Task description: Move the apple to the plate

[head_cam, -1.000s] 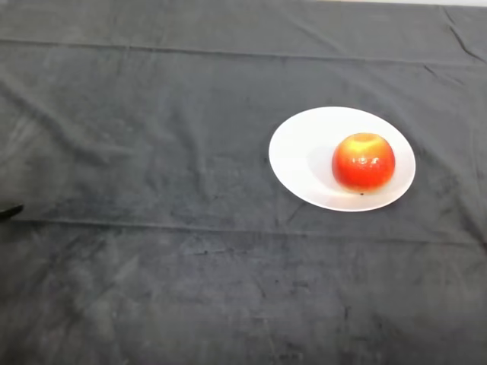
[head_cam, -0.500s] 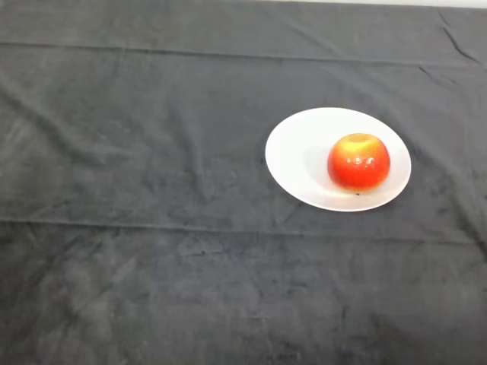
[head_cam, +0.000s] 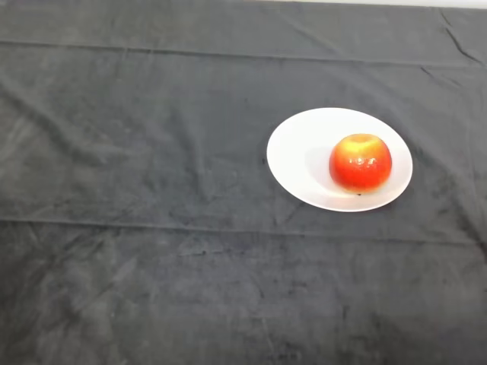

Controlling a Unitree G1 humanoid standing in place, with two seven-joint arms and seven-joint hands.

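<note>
A red and yellow apple [head_cam: 361, 162] sits upright on the right half of a white plate [head_cam: 298, 154]. The plate lies on the dark cloth, right of the middle of the head view.
The dark grey cloth [head_cam: 152, 228] covers the whole table, with creases running across it. A pale strip of the table's far edge [head_cam: 380, 3] shows along the top.
A dark tip at the left edge one second ago has left the view. The apple and plate have stayed in place.
</note>
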